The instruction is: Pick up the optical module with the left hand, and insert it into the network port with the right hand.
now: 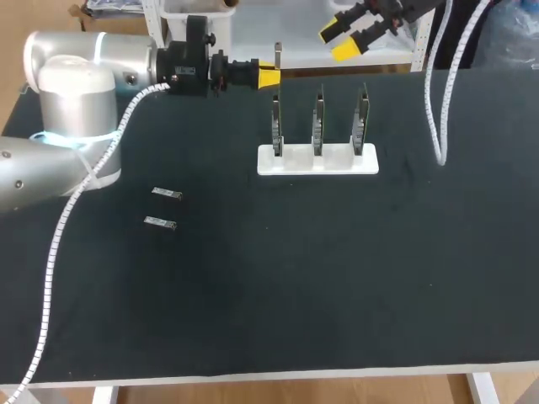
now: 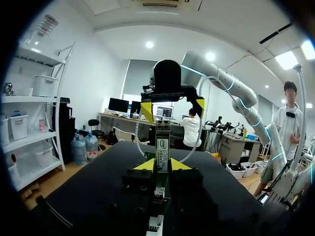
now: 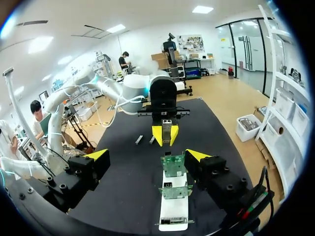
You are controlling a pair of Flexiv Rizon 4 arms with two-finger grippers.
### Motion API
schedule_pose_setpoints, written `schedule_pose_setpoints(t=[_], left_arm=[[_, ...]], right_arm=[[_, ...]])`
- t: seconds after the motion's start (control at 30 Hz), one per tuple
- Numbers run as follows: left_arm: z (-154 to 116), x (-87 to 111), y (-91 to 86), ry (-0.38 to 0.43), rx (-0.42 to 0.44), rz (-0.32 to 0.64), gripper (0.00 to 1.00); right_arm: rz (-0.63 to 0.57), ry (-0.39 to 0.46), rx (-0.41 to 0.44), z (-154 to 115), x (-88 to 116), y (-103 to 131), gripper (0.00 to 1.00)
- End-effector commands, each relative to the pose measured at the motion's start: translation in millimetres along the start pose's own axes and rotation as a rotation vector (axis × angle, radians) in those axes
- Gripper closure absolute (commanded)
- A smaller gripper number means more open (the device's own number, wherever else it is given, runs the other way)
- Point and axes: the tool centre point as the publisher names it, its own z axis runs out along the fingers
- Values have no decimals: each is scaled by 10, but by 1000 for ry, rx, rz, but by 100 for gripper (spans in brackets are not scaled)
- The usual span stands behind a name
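My left gripper (image 1: 268,77) hovers over the table's far edge, shut on a slim silver optical module (image 1: 278,53) that sticks out past its yellow tips. In the left wrist view the module (image 2: 162,147) stands between the left gripper's (image 2: 162,165) tips. My right gripper (image 1: 345,39) hangs open at the far right, facing the left one, with nothing between its fingers. In the right wrist view the right gripper (image 3: 147,155) is wide open, and the held module (image 3: 166,129) lies ahead of it. Three network cards (image 1: 318,122) stand upright in a white holder (image 1: 317,162).
Two spare optical modules (image 1: 167,194) (image 1: 159,223) lie on the black table at the left. A white spiral cable (image 1: 436,101) hangs from the right arm, down to the table right of the holder.
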Motion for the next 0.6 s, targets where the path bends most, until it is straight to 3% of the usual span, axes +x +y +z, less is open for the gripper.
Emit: schedule_pose_setpoints(t=[0.03, 0.6], left_arm=[[-2, 1, 7, 0, 1, 0, 100], [-2, 1, 7, 0, 1, 0, 100]], right_arm=[[-8, 11, -34, 45, -63, -112, 0], [-55, 40, -43, 289, -211, -206, 0]])
